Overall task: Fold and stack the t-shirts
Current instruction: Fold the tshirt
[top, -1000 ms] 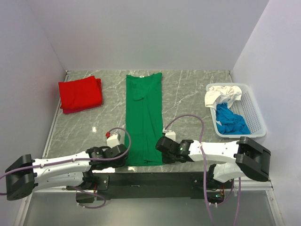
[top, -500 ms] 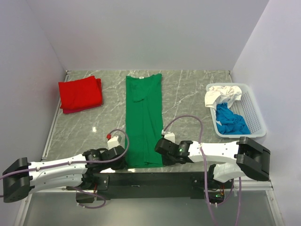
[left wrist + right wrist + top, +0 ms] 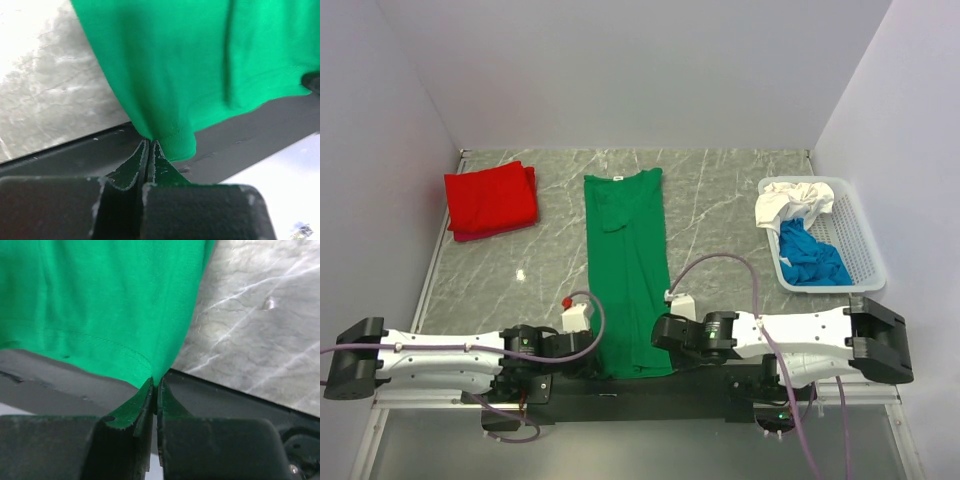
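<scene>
You are looking at a green t-shirt [image 3: 625,270] of soft matt knit cloth, its hem stitching showing as a fine raised line in the right wrist view. The bench [image 3: 740,200] is showing a smooth grey marbled face with a slight sheen, and a dark matt strip [image 3: 620,390] is edging its near side. The left pincer [image 3: 149,146] and right pincer [image 3: 155,385] are presenting matt black, lightly scuffed faces. The red t-shirt [image 3: 490,200] is reading as matt cloth too, while the basket [image 3: 860,245] is looking like white moulded plastic lattice.
</scene>
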